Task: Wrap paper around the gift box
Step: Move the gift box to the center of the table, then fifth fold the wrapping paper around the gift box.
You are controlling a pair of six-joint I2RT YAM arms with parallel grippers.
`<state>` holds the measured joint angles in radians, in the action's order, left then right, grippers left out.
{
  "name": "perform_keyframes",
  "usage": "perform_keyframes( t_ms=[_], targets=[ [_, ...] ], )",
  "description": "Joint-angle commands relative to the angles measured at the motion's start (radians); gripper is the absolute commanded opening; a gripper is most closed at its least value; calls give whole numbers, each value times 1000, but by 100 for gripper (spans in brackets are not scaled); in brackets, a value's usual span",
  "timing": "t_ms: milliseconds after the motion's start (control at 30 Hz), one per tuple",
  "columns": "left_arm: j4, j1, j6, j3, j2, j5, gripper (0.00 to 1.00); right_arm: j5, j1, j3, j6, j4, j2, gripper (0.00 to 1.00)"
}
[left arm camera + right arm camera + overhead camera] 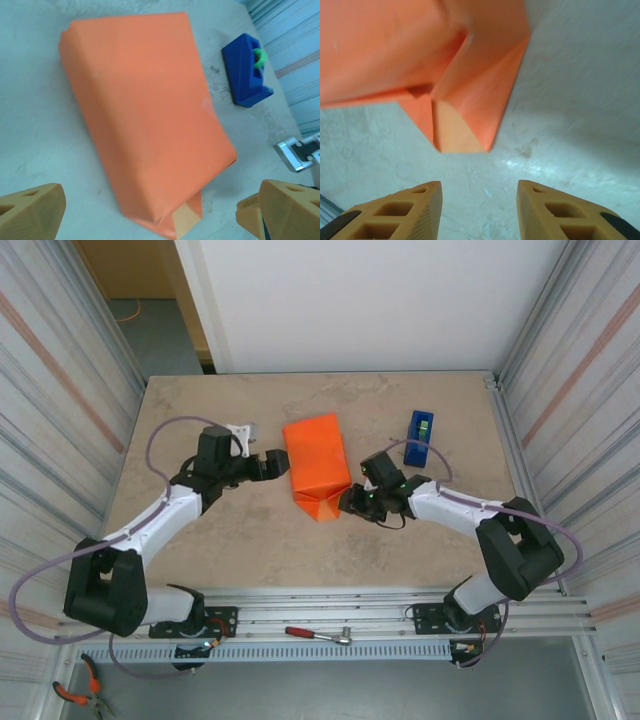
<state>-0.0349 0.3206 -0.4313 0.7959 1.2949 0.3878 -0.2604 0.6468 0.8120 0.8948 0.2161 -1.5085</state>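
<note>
The orange paper [318, 465] lies folded round a boxy shape in the middle of the table, and the gift box is hidden inside it. At the near end a triangular flap [475, 110] juts out flat on the table, its pale underside showing [187, 220]. My left gripper [268, 464] stands open just left of the parcel, fingers wide apart [150, 215] with nothing between them. My right gripper [350, 502] is open at the parcel's near right corner. Its fingers [479, 200] sit a short way back from the flap, over bare table.
A blue tape dispenser [419, 435] stands right of the parcel, also in the left wrist view [247, 70]. A red-handled wrench [318, 635] lies on the rail in front of the arm bases, and pliers [75, 692] lie at the bottom left. Corrugated walls close both sides.
</note>
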Motion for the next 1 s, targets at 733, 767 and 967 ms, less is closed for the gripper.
perform_keyframes(
  t_ms=[733, 767, 967],
  targets=[
    [110, 115, -21, -210, -109, -217, 99, 164, 138, -4, 149, -55, -90, 45],
    [109, 116, -20, -212, -108, -220, 99, 161, 137, -4, 148, -55, -92, 44],
    [105, 134, -1, -219, -106, -237, 99, 159, 138, 12, 139, -63, -115, 43]
  ],
)
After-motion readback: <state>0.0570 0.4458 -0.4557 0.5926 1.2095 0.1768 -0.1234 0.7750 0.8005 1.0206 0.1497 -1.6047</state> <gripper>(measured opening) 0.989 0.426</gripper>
